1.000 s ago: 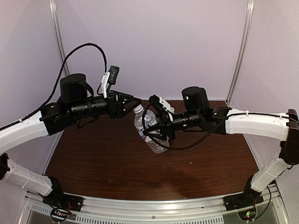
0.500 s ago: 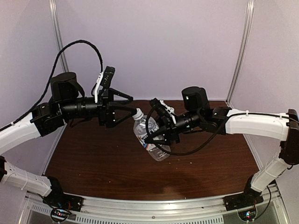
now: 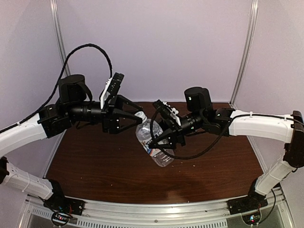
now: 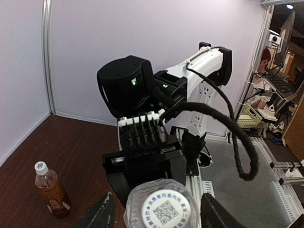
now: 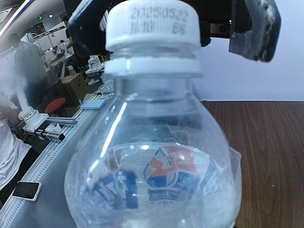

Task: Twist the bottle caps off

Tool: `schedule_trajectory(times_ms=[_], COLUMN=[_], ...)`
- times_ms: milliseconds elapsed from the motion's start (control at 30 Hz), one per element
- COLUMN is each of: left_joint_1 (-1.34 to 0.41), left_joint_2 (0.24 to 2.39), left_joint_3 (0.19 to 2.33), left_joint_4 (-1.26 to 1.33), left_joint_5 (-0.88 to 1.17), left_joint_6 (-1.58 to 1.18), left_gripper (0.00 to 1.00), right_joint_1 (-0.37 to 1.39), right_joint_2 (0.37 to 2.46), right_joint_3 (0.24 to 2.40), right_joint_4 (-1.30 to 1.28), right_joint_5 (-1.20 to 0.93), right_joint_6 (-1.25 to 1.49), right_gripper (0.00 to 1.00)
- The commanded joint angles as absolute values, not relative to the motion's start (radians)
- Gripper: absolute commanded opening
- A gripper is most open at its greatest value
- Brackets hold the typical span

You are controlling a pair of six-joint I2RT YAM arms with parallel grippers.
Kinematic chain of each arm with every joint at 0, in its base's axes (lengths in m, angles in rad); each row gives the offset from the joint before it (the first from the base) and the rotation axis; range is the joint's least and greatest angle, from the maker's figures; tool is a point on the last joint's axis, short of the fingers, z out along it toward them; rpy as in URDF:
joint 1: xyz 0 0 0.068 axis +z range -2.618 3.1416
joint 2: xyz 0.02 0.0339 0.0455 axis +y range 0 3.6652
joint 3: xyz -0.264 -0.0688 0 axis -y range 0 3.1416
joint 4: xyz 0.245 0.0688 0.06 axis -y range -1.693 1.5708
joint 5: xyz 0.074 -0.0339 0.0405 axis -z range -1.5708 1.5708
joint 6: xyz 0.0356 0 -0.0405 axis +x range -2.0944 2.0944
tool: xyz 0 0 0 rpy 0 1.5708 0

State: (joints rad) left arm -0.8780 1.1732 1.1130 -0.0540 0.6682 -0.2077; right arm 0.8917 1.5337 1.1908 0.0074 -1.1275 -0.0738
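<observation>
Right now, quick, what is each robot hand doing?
Left gripper: around the bottle cap; cannot tell if it is gripping.
Right gripper: closed on the water bottle.

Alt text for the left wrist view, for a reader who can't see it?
A white cap with a square code printed on top, on a clear bottle, sits low in the frame between the two dark fingers of the left pincer. Behind it is the right arm; a capped bottle of amber drink stands on the brown table at left.

clear bottle point(image 5: 152, 166): tilted, aloft, capped | amber bottle point(image 4: 50, 190): upright, capped
</observation>
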Motion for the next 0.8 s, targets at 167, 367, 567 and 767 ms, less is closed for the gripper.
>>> schedule_trajectory(times_ms=[167, 367, 567, 767], left_joint_1=[-0.873, -0.873, -0.873, -0.873], left_joint_2=[1.203, 1.203, 1.198, 1.193], left_joint_3=[1.132, 1.126, 1.121, 1.125], left_joint_4=[0.037, 0.04, 0.037, 0.028], left_joint_5=[0.741, 0.741, 0.725, 0.634], left_joint_6=[-0.215, -0.218, -0.222, -0.266], left_gripper=[0.52, 0.44, 0.35, 0.18], right_joint_1=[0.894, 0.894, 0.894, 0.894], right_joint_2=[1.548, 1.551, 1.55, 1.541], right_joint_3=[1.215, 1.21, 1.209, 1.214], right_joint_4=[0.019, 0.02, 0.018, 0.008], right_joint_5=[-1.158, -1.152, -1.137, -0.988], right_joint_6=[-0.072, -0.073, -0.075, -0.074], right_gripper=[0.47, 0.46, 0.46, 0.46])
